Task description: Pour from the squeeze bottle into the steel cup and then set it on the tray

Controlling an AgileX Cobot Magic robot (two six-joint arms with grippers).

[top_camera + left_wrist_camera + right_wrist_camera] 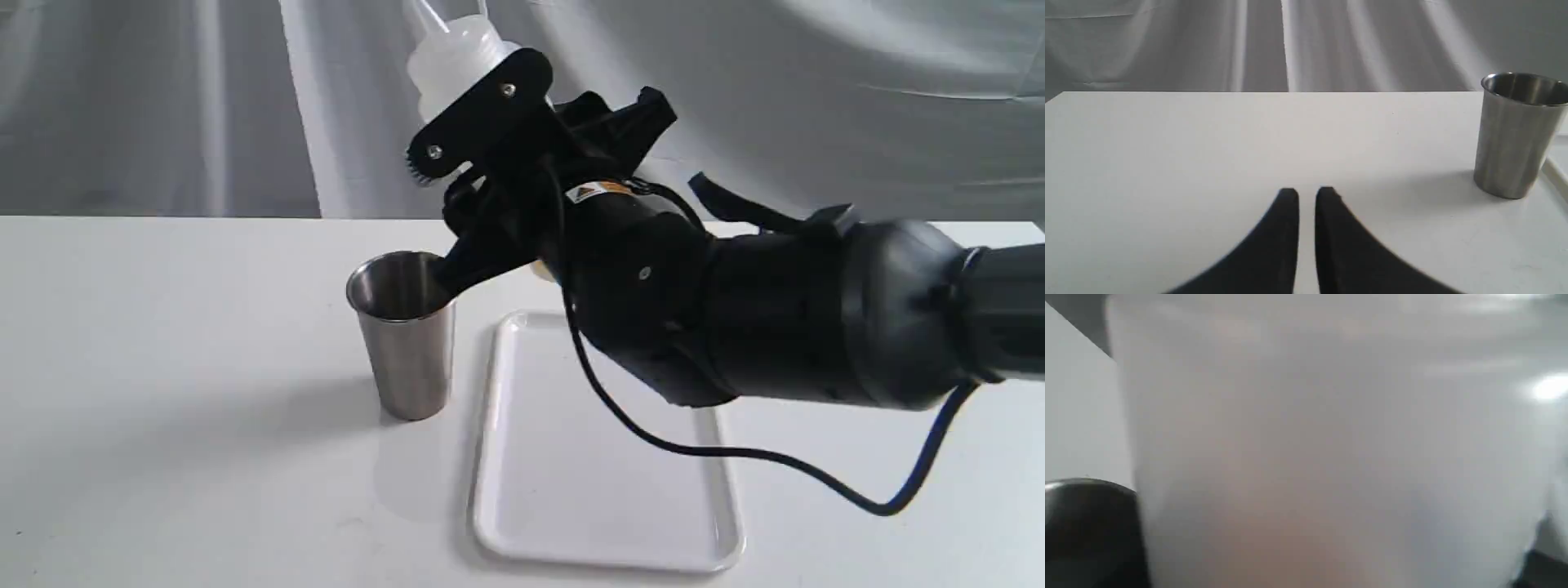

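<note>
My right gripper [469, 175] is shut on the squeeze bottle [453, 61], holding it in the air above and just right of the steel cup [404, 335]. The bottle leans with its nozzle up and to the left, the tip cut off by the frame's top. Its whitish body [1331, 437] fills the right wrist view. The cup stands upright on the table next to the left edge of the white tray [571, 474]. My left gripper [1306, 194] is shut with nothing in it, well above the table, well left of the cup [1515, 134].
A white table [163, 327] carries everything, with grey cloth hanging behind. The right arm's black cable [735, 449] sags over the tray. A corner of the tray [1555, 171] shows beside the cup in the left wrist view.
</note>
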